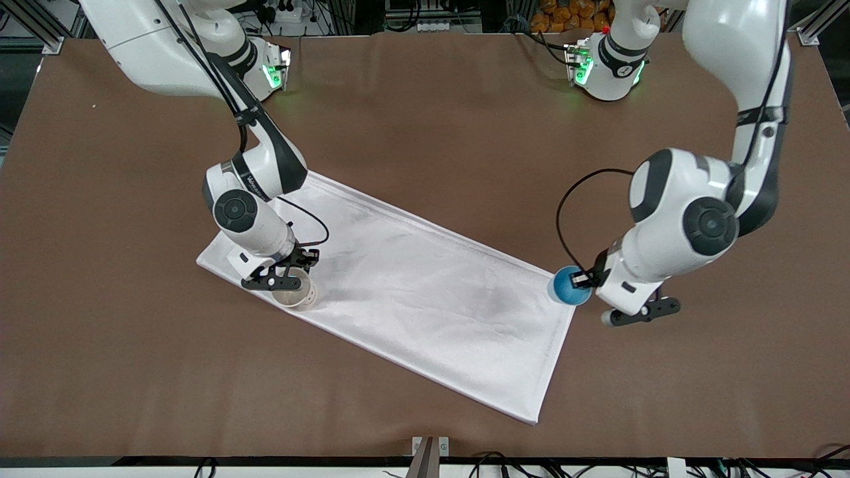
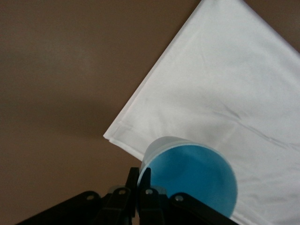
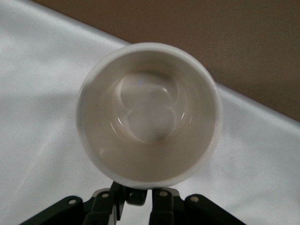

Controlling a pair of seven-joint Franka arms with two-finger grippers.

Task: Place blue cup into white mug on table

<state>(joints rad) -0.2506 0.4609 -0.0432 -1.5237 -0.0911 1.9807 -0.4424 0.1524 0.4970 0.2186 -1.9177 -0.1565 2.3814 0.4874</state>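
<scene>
Round glossy white mug [image 3: 149,115], matte cloth [image 1: 412,285]

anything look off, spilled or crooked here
Nothing is spilled or damaged. The white rectangular cloth lies askew across the brown table. The left end effector grips the small bright blue cup by its rim; the right end effector is closing on the empty white mug.

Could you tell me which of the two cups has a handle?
The white mug, with the right gripper closing on it over the white cloth. The blue cup in the left gripper shows no handle.
</scene>
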